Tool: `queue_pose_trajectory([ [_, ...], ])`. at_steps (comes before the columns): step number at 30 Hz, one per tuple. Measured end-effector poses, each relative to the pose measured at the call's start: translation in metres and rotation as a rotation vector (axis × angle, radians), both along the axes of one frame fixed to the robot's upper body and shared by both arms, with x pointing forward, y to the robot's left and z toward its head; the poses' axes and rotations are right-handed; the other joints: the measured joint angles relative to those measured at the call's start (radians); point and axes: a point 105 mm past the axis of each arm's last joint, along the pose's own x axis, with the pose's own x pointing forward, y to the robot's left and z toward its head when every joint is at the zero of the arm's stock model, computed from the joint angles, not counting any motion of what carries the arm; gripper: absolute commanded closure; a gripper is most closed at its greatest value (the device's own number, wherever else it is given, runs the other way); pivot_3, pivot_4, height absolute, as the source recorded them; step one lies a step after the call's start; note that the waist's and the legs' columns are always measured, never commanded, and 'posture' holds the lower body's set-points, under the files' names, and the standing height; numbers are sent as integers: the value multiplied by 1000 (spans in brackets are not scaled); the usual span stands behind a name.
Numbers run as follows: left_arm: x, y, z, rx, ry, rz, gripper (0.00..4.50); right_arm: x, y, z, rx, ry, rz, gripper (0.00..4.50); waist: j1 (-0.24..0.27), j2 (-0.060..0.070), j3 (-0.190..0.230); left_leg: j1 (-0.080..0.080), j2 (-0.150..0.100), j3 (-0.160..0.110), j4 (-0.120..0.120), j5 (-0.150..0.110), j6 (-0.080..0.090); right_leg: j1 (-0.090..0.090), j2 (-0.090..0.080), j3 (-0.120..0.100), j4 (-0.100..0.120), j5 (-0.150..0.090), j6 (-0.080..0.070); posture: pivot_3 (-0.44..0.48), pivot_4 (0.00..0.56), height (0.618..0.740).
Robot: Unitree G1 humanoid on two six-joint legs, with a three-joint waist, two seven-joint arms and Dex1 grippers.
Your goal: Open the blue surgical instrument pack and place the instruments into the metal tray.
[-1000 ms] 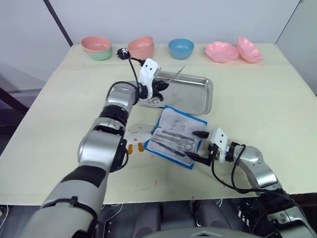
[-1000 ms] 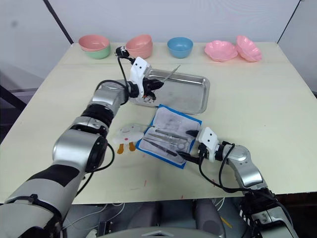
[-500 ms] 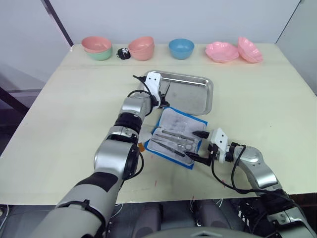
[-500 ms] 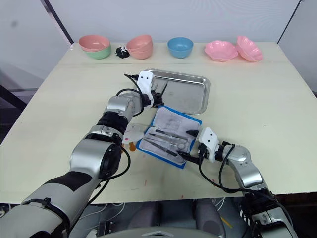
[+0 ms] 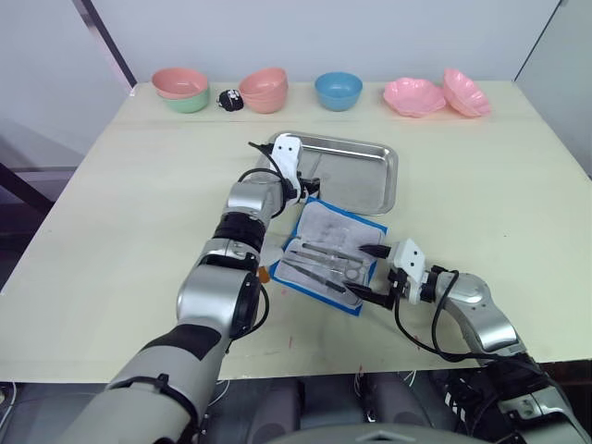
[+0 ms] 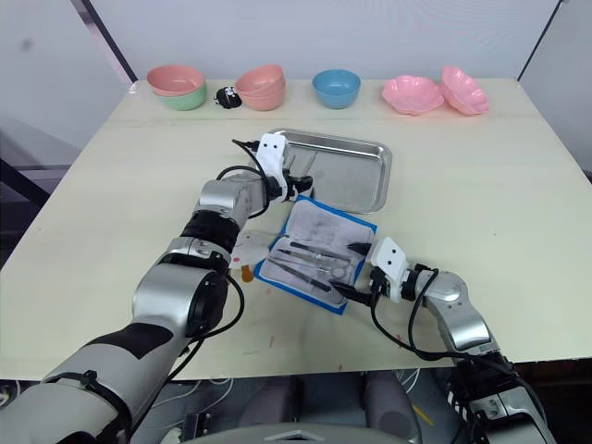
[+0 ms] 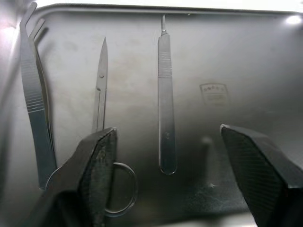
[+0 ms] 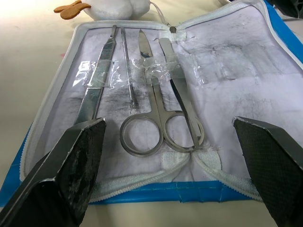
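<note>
The blue surgical instrument pack [image 5: 326, 222] lies open on the table, pale lining up. Inside it lie several instruments [image 8: 156, 109]: scissors, a scalpel handle [image 8: 94, 90] and a thin probe. My right gripper [image 8: 168, 120] stands open at the pack's right edge, fingers either side and nothing between them. The metal tray [image 5: 365, 180] lies just behind the pack. My left gripper [image 7: 166, 128] hangs low over the tray's left end, open and empty. Below it in the tray lie tweezers [image 7: 33, 94], scissors [image 7: 100, 85] and a scalpel [image 7: 165, 94].
A white toy with orange feet [image 6: 248, 248] lies left of the pack, under my left forearm. Along the far edge stand pink and green bowls [image 5: 180, 88], pink bowls [image 5: 265, 88], a blue bowl [image 5: 338, 90], pink dishes [image 5: 413, 95] and a small black object [image 5: 229, 99].
My left gripper came down from above the tray with a slim instrument, then opened; the instrument now lies in the tray. The right arm has not moved.
</note>
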Motion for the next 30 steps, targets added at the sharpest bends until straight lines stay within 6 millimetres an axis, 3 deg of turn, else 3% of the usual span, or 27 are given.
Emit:
queue_pose_trajectory([
  [7,-5,9,35,-33,-132,-97,999,0,-1,0,-2,0,-2,0,2,0,0,0,0,0,0,0,0,0,0,0,0,0,0,0,150,740],
  [9,-18,11,45,-91,-220,-248,999,-1,-1,0,-3,-1,-2,0,3,1,0,0,0,1,-1,0,0,0,0,1,0,0,0,0,150,740],
  [14,-31,19,52,-119,-296,-384,999,-2,-4,0,-11,1,-7,0,12,1,0,0,0,1,-1,0,0,0,0,1,-1,0,0,0,150,740],
  [16,-54,41,58,-116,-352,-561,999,-4,-3,2,-12,-7,0,0,11,2,1,0,0,2,-2,0,0,-1,0,2,-1,0,0,0,150,740],
  [19,-65,47,58,-112,-369,-650,999,-4,-4,2,-15,-3,-1,0,23,1,1,0,0,2,0,0,0,0,0,2,-1,0,0,0,150,740],
  [20,-82,63,55,-52,-362,-773,999,-6,-2,3,-13,-3,7,0,17,2,1,1,0,4,-1,0,0,-1,0,3,0,0,0,0,150,740],
  [21,-91,79,55,1,-357,-826,558,-6,-3,3,-15,-2,5,0,20,2,1,1,0,3,-2,0,0,-1,0,2,-1,0,0,0,150,740],
  [22,-92,82,56,9,-357,-834,476,-6,-4,3,-16,-2,4,0,22,2,1,1,1,3,-2,0,0,-1,0,2,-1,0,0,0,150,740],
  [23,-99,88,56,39,-354,-890,41,-6,-5,2,-19,1,3,0,27,2,1,0,0,2,-1,-2,4,-1,0,2,-1,0,0,0,150,740],
  [25,-104,92,55,57,-340,-936,41,-7,-5,2,-19,3,4,0,26,2,1,0,0,3,0,-2,4,-1,0,2,-1,0,0,0,150,740],
  [28,-129,110,50,158,-250,-1059,41,-8,-3,1,-16,5,11,0,21,4,2,1,1,3,-2,-3,5,-1,0,3,-1,0,-1,0,150,740],
  [30,-139,108,49,181,-229,-1128,41,-7,-4,1,-19,6,8,0,25,3,3,1,1,3,-1,-3,5,-1,0,3,0,0,-1,0,150,740],
])
